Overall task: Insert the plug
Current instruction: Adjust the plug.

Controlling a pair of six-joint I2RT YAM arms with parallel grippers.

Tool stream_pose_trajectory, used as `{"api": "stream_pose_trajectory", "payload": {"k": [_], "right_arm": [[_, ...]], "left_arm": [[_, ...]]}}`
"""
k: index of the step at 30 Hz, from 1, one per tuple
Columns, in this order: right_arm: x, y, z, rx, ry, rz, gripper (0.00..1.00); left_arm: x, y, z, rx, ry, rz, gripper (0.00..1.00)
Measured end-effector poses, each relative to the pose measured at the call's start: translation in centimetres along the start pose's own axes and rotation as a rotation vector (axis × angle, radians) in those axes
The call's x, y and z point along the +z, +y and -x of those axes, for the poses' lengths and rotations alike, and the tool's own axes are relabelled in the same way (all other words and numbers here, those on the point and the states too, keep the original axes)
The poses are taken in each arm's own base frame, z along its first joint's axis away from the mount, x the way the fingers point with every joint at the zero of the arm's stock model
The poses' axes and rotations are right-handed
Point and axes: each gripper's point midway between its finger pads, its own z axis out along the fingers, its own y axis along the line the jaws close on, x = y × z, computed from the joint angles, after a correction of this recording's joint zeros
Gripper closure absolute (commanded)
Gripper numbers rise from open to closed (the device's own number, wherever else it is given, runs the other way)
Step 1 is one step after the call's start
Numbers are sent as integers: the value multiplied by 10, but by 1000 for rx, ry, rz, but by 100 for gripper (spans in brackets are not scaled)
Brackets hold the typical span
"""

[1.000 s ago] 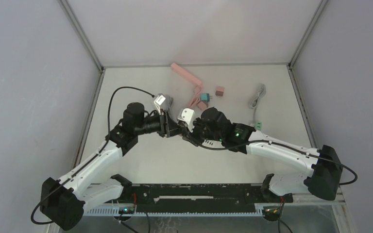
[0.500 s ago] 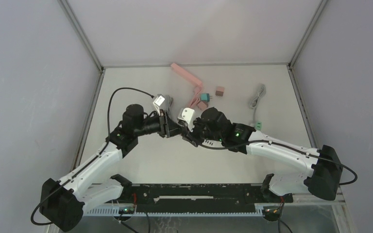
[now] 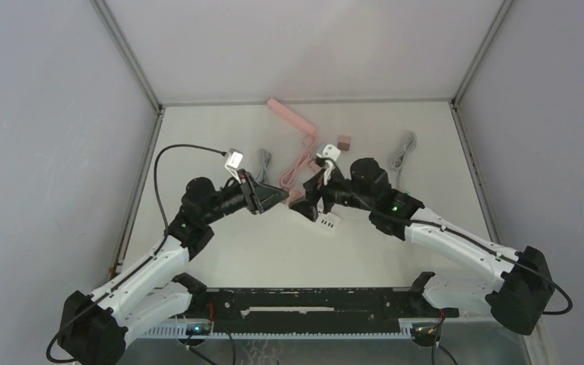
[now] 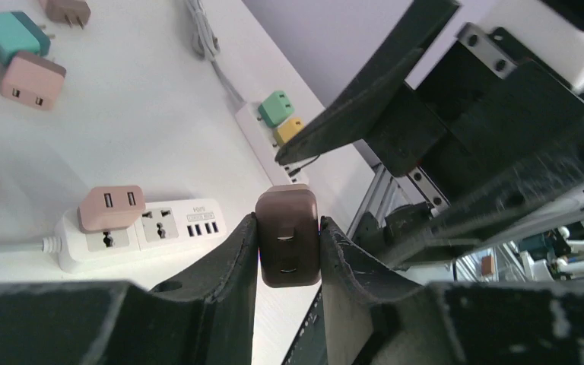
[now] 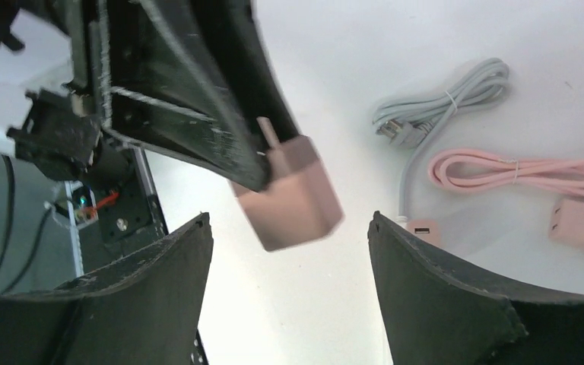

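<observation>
Plug point(image 4: 288, 236) tight in left tool point(image 3: 280, 196); right tool point(image 5: 289, 228) wide, apparently empty.

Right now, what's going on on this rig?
The left gripper is clamped on a brown plug adapter and holds it in the air. The right gripper is open and faces that adapter at close range without gripping it. The white power strip lies on the table nearby, with a pink adapter already seated in one socket and the socket beside it free. The brown plug is not inserted yet.
</observation>
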Motion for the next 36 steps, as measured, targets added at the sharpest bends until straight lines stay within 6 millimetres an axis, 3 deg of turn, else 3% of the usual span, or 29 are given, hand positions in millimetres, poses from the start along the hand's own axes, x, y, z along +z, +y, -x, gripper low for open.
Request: {"api": "stream_pose_trajectory", "payload": {"k": [6, 14, 21, 36], "right_arm": [[-10, -18, 11, 252, -111, 6, 18], [-11, -8, 34, 509, -223, 126, 23], [-8, 0, 52, 610, -268, 230, 30], [-14, 21, 69, 644, -291, 390, 47]], "left_arm": [[-7, -2, 12, -32, -161, -27, 100], [-16, -11, 31, -70, -308, -83, 100], [-25, -36, 53, -82, -418, -187, 100], [-17, -53, 52, -127, -429, -283, 100]]}}
